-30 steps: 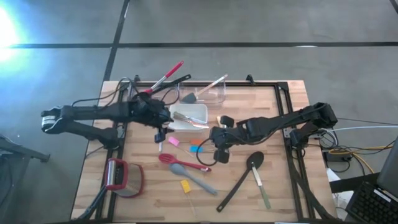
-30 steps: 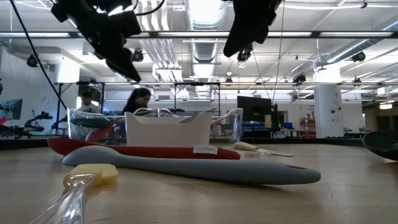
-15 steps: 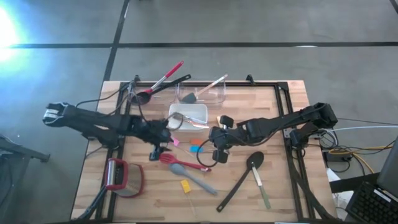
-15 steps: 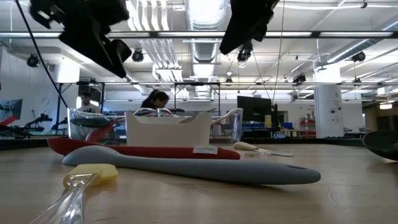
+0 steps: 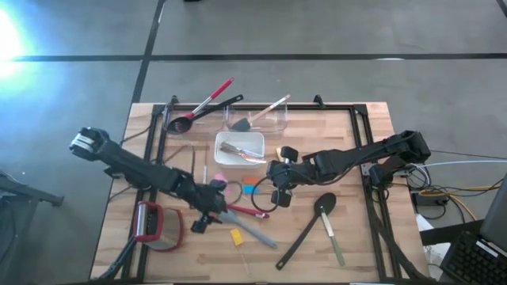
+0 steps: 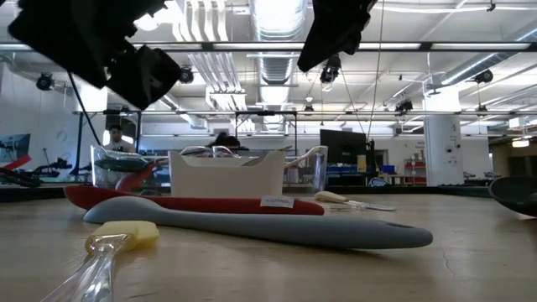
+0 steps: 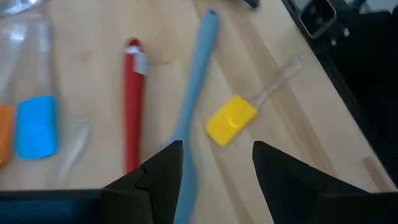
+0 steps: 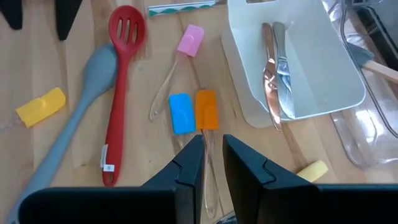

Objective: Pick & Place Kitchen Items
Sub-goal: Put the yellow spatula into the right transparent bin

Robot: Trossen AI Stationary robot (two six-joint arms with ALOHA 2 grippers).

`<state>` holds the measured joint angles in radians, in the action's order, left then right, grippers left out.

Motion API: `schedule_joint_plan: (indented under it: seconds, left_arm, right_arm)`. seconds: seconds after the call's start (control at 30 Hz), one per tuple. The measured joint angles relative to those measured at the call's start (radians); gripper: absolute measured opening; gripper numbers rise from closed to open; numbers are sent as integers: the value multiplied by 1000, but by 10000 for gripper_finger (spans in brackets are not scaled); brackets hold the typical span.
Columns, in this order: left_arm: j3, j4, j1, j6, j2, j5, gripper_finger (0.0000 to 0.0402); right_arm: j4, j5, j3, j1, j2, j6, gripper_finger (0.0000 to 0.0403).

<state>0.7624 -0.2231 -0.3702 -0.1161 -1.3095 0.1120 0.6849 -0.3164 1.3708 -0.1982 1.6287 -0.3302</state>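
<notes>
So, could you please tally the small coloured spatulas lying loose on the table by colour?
Yellow spatula: 1
Pink spatula: 1
Blue spatula: 1
Orange spatula: 1
Pale yellow spatula: 1
Total: 5

A white square dish [image 5: 239,148] sat mid-table, clear plastic tub [image 5: 255,119] just behind it. The red-and-grey rounded gadget [image 5: 158,225] lay near the wooden table's [image 5: 356,237] front-left corner.
</notes>
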Motion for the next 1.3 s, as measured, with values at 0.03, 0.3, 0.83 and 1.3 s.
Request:
schedule_joint_plan:
  seconds: [0.03, 0.3, 0.83, 1.3]
  left_arm:
    - [0, 14, -13, 10, -24, 0, 199]
    - [19, 49, -55, 90, -206, 2, 202]
    - [169, 51, -59, 285, -409, 78, 202]
    - [212, 49, -59, 437, -474, 35, 202]
  right_arm:
    - [1, 0, 0, 0, 0, 1, 52]
    - [8, 0, 15, 3, -3, 35, 52]
    - [17, 0, 48, 2, -5, 46, 52]
    - [17, 0, 47, 2, -5, 46, 52]
